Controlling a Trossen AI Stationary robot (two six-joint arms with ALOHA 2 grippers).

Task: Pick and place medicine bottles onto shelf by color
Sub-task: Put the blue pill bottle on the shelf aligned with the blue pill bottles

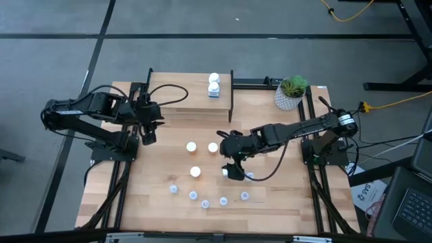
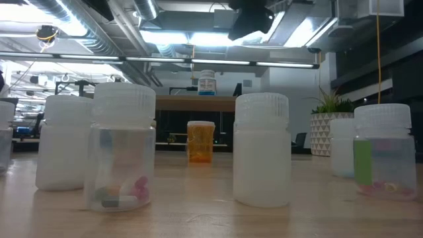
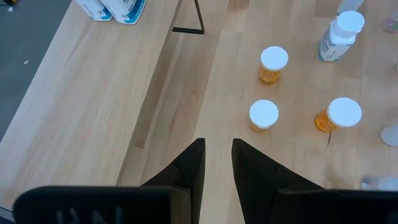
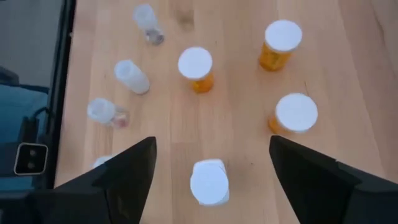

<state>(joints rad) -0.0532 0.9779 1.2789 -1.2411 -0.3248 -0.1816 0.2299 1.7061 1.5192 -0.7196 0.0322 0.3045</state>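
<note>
From left to right we see the left gripper (image 1: pixel 148 137) waiting nearly closed and empty near the shelf (image 1: pixel 177 98), and the right gripper (image 4: pixel 210 163) spread wide, hovering above a white bottle (image 4: pixel 209 182) standing mid-table, unheld.

White pot with green plant (image 1: pixel 291 92) at table's (image 1: pixel 155 196) back corner. Yellow cable (image 1: pixel 398 102) on floor, maybe cord.
</note>
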